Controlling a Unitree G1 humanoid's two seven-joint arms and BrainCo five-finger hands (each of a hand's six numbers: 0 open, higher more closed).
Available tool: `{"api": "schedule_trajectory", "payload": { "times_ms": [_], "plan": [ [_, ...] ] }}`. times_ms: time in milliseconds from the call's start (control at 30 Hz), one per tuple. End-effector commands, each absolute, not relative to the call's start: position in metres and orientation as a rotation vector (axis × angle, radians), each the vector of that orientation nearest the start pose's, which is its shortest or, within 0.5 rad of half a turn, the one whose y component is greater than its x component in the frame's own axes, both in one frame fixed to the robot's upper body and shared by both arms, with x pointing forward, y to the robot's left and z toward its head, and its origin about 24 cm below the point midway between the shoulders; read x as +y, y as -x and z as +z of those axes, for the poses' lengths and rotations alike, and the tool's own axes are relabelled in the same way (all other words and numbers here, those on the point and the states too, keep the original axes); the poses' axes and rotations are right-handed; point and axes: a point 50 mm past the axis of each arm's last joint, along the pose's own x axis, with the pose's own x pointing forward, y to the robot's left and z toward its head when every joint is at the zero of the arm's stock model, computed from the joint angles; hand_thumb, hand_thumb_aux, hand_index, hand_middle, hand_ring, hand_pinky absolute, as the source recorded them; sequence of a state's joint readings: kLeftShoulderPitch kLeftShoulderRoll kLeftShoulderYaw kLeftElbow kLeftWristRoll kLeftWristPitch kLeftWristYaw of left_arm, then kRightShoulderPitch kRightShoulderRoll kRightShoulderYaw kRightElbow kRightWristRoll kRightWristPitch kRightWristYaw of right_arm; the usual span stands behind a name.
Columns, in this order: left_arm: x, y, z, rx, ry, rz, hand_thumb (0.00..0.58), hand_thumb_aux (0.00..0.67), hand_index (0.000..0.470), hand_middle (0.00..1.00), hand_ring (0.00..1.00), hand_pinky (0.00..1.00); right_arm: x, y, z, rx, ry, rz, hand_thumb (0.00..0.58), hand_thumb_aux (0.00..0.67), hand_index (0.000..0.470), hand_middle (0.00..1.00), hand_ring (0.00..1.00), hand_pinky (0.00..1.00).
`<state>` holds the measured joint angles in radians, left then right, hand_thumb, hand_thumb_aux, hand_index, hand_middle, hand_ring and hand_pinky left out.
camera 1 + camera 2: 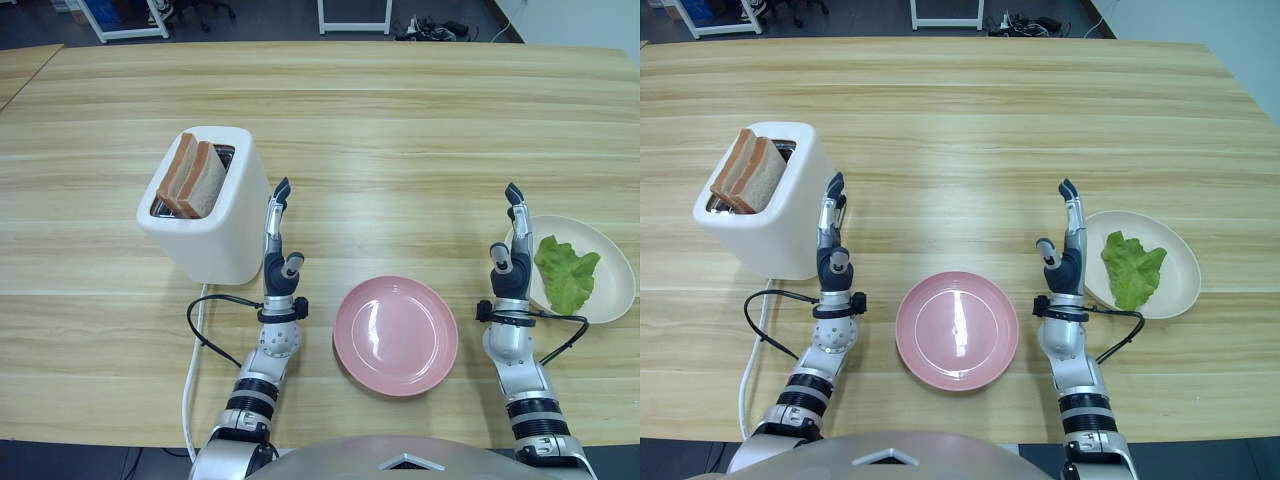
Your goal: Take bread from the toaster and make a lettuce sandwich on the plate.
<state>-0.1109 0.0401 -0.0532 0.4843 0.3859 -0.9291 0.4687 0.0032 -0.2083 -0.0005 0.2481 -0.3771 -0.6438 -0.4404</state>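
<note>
bread pickup pending. left hand (278, 252), right hand (512, 255): released, empty. bread (192, 176) in toaster (210, 235) beside left hand; grip it next.

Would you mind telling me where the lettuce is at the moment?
The lettuce lies on the cream plate on the robot's right side of the table, just beside its right hand and to the right of the pink plate.

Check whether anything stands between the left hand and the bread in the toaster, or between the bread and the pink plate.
Nothing visible does. The left hand stands open beside the toaster, whose bread sticks up uncovered from the slot. Between toaster and pink plate lies bare table, apart from that same hand.
</note>
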Motion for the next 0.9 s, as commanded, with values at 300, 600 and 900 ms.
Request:
{"api": "schedule_trajectory", "payload": {
  "times_ms": [300,600,900],
  "plan": [
    [0.125,-0.235,0.044,-0.616,-0.18,0.084,0.0,0.0,0.0,0.0,0.0,0.0,-0.166,-0.227,0.054,-0.552,0.493,-0.077,0.0,0.0,0.0,0.0,0.0,0.0],
    [0.279,-0.227,0.121,-0.636,-1.174,0.494,0.0,0.0,0.0,0.0,0.0,0.0,-0.174,-0.227,0.047,-0.546,0.632,0.003,0.0,0.0,0.0,0.0,0.0,0.0],
    [0.344,-0.24,0.122,-0.228,-1.481,0.543,0.0,0.0,0.0,0.0,0.0,0.0,-0.177,-0.234,0.045,-0.558,0.702,0.031,0.0,0.0,0.0,0.0,0.0,0.0]
  ]
}}
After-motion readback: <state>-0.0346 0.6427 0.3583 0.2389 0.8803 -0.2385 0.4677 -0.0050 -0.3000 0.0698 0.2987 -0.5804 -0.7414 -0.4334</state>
